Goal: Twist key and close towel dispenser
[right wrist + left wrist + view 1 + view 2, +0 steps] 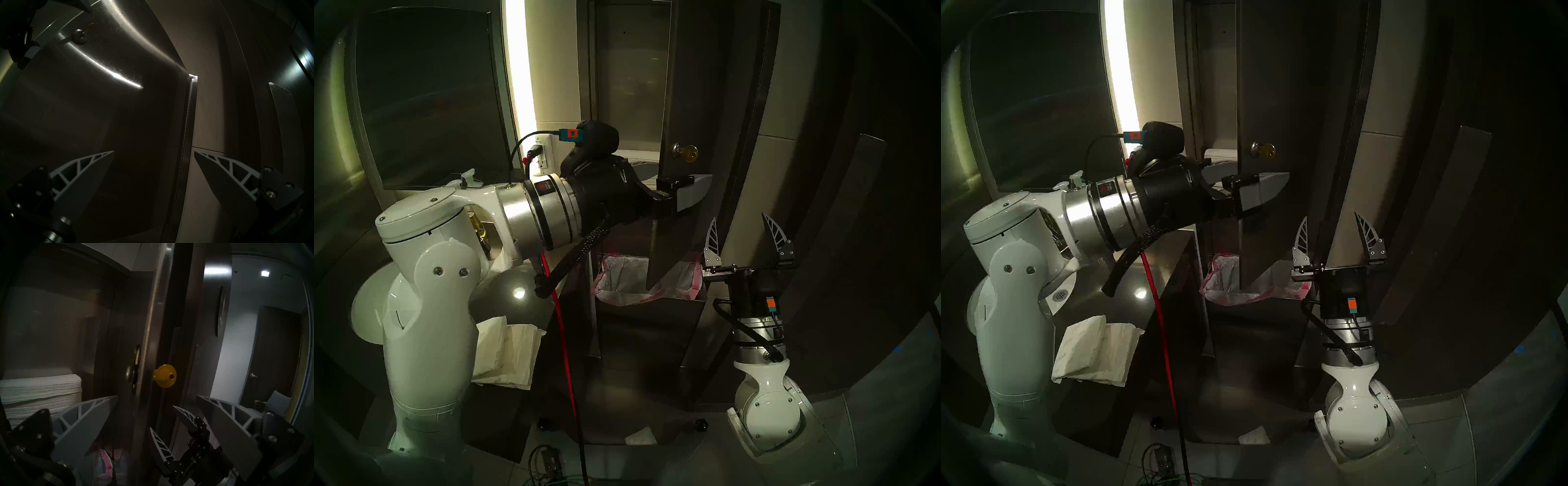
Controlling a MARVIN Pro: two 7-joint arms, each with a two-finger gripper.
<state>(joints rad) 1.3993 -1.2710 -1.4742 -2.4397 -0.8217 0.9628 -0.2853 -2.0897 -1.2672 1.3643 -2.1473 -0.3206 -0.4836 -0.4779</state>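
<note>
- The tall brushed stainless steel towel dispenser (629, 85) stands open, its long hinged steel door (95, 108) swung outward.
- A small brass-gold key (165, 375) with a round holed head sits in the door's silver lock cylinder (80, 37).
- My left gripper (157, 396) has its ribbed grey jaws wide apart astride the door's edge, just below the key, holding nothing.
- My right gripper (153, 152) is spread wide and empty near the door's hinge.
- The dispenser's upper part is cut off.

Yellow-gold key (165, 375), grey brushed-steel dispenser door (95, 108), pink-tinted bin liner (644, 281), red cable (563, 346), white paper towels (505, 353)
</note>
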